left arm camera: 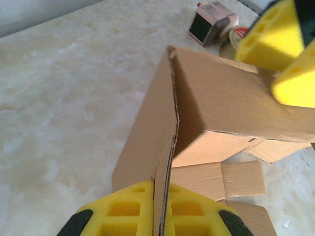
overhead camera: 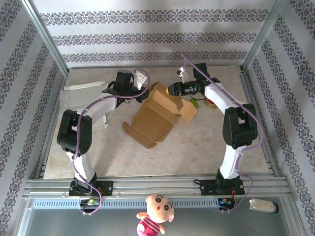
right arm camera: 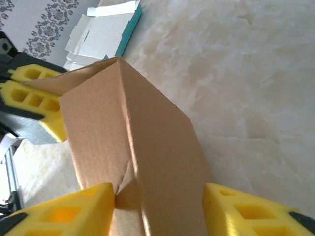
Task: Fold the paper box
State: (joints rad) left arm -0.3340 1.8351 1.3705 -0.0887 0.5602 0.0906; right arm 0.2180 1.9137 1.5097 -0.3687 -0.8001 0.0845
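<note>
The brown paper box (overhead camera: 156, 115) lies half-formed in the middle of the table, flaps spread on the near side. My left gripper (overhead camera: 142, 92) is at its back left corner. In the left wrist view the left gripper (left arm camera: 162, 212) is shut on the thin edge of an upright cardboard wall (left arm camera: 147, 137). My right gripper (overhead camera: 173, 90) is at the box's back right. In the right wrist view the right gripper (right arm camera: 158, 209) has a folded corner of the box (right arm camera: 147, 142) between its yellow pads, and the left pad (right arm camera: 74, 214) presses a crease into it.
Flat white box blanks (overhead camera: 81, 93) lie at the back left, also in the right wrist view as white sheets (right arm camera: 106, 22). A tape roll (overhead camera: 211, 103) sits behind the right arm, next to a small dispenser (left arm camera: 209, 24). A plush doll (overhead camera: 155, 214) lies off the table in front.
</note>
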